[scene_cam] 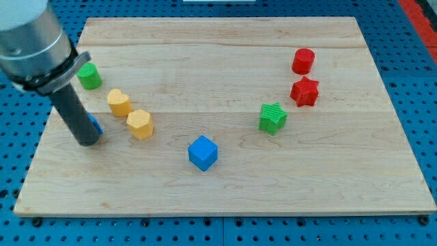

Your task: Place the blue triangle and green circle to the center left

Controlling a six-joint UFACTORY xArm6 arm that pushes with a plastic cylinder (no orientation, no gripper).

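The green circle block (89, 75) stands near the board's left edge, in the upper left. The blue triangle (95, 126) is almost fully hidden behind my rod; only a small blue sliver shows on the rod's right side. My tip (87, 141) rests on the board at the centre left, right against the blue triangle and below the green circle.
Two yellow blocks (119, 102) (140, 124) lie just right of my rod. A blue cube (203, 152) sits at the lower centre. A green star (272, 117), a red star (304, 91) and a red cylinder (303, 61) are on the right of the wooden board (225, 191).
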